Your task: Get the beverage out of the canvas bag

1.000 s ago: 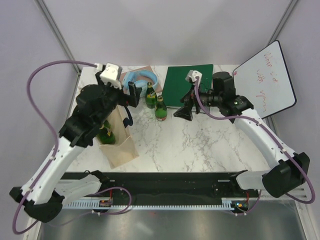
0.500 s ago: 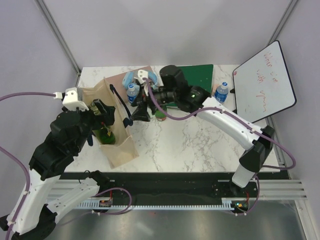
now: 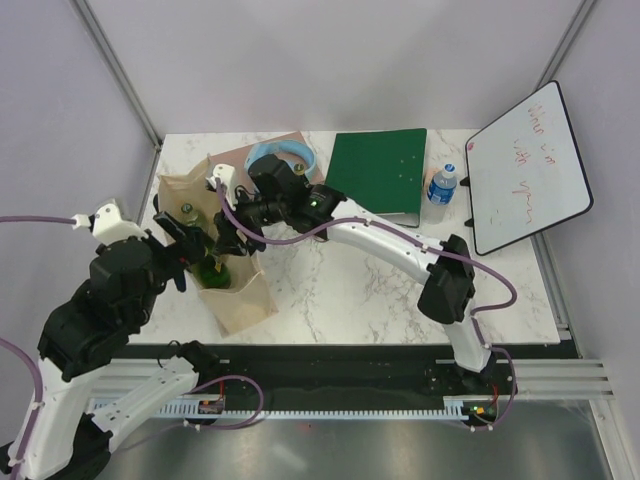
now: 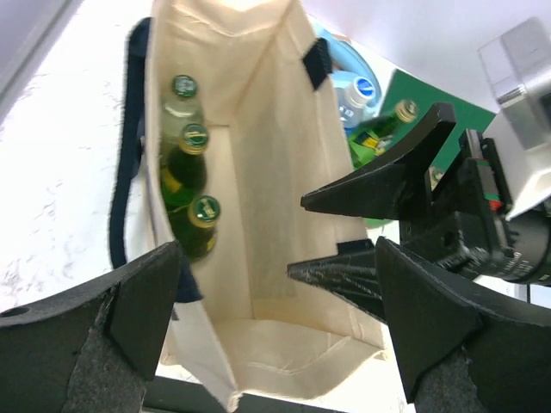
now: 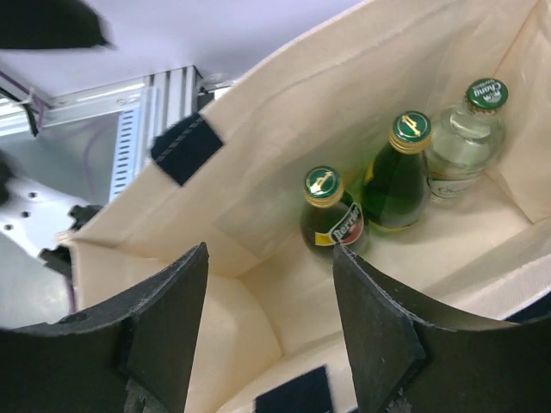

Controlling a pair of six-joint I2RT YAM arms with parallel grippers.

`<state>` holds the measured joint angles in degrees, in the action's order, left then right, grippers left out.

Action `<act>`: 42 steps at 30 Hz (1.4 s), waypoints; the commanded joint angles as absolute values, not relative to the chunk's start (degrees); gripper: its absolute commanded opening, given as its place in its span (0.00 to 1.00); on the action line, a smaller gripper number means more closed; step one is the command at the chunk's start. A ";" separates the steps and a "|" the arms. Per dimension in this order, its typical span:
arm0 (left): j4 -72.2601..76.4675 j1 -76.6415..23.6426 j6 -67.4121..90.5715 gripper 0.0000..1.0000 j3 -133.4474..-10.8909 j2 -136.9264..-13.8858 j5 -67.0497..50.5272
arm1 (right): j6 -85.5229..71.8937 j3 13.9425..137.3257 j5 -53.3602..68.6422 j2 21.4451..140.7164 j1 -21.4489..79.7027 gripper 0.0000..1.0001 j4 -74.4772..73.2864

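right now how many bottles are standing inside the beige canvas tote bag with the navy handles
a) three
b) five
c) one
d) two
A: the right wrist view looks down into the beige canvas tote bag and shows three capped bottles in a row: a dark green glass bottle with a red label, a plain green glass bottle and a clear glass bottle.
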<state>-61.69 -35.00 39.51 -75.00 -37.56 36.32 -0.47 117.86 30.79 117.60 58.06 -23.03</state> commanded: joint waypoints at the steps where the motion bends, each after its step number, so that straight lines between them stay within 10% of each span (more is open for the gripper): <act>1: -69.24 -34.98 47.36 1.00 -77.61 -36.21 45.61 | 1.65 122.43 32.67 120.93 58.36 0.68 -20.48; 42: -78.05 -34.98 58.27 0.99 -71.46 -29.53 45.97 | 13.53 128.41 26.20 138.08 61.79 0.61 -12.04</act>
